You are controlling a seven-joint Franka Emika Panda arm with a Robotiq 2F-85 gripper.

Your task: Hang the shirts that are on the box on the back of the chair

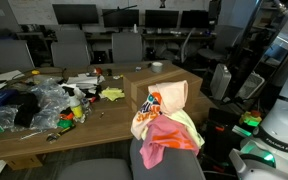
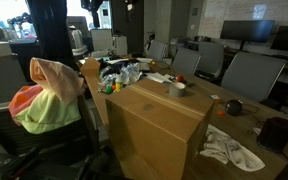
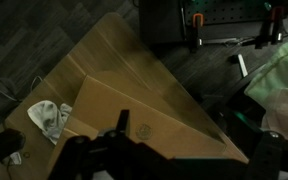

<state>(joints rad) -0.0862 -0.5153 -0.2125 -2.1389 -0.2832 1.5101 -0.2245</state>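
Note:
Several shirts, orange, pink, pale green and white with a print, hang in a bundle over the back of a grey chair in front of the cardboard box. The bundle and the box show in both exterior views. The box top holds no shirts. In the wrist view my gripper is a dark shape above the box, apart from the shirts, with nothing between its fingers. A pale green shirt edge shows at the right.
A small roll sits on the box. A white cloth lies on the wooden table beside the box and shows in the wrist view. Clutter of bags and toys covers the table. Office chairs stand behind.

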